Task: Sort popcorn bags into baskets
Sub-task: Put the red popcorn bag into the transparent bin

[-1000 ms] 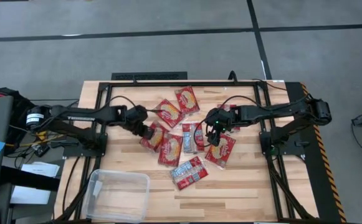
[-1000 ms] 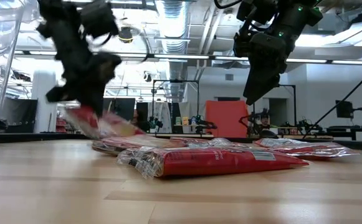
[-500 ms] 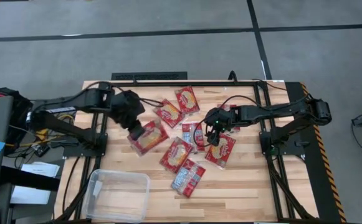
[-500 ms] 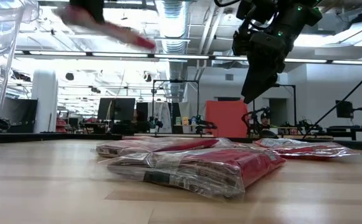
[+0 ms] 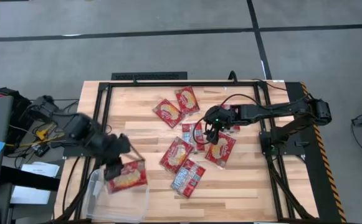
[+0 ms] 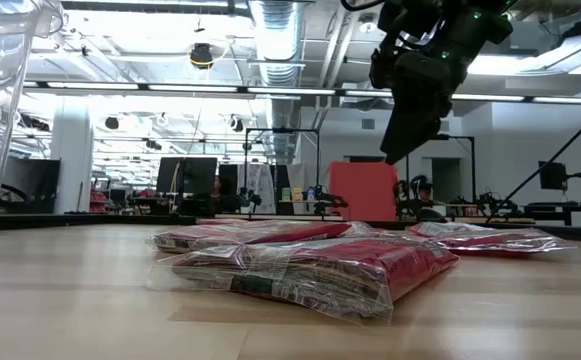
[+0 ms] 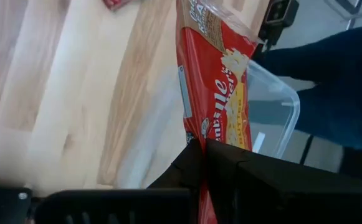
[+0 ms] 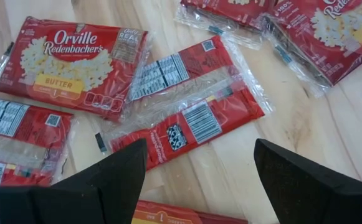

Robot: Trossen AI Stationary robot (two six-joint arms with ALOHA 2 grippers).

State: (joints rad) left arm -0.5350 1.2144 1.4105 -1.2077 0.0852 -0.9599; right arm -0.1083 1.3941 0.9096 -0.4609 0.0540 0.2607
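My left gripper [image 5: 113, 169] is shut on one red popcorn bag [image 5: 128, 176] and holds it over the far right part of the clear plastic tub [image 5: 100, 208], which stands at the table's near left. Several other bags lie flat mid-table [image 5: 177, 154], some overlapping. In the left wrist view the held bag [image 7: 218, 81] reaches forward past the fingers, with the tub [image 7: 274, 118] behind it. My right gripper [image 5: 210, 132] hovers open above the pile [image 8: 187, 106], touching nothing. The low view shows only my right gripper [image 6: 410, 120]. My left gripper pinches the bag between its two fingers at the edge of one end [image 7: 200, 134]. The fingers point mostly down, reaching in from the table's left. The bag is lifted clear and reaches out from the fingers toward the right, over the tub's far right corner.
Two bags [image 5: 168, 112] [image 5: 187, 99] lie toward the far edge, and one [image 5: 188, 177] lies nearest the near edge. A black frame rail [image 5: 181, 83] runs round the work area. Bare wood [image 5: 243, 193] lies to the tub's right.
My left gripper has lifted one bag out of the pile's left side, carried it up, then swung toward the near left edge, above the tub. As it left, two nearby bags slid and turned toward the near edge. My right gripper has stayed open above the pile.
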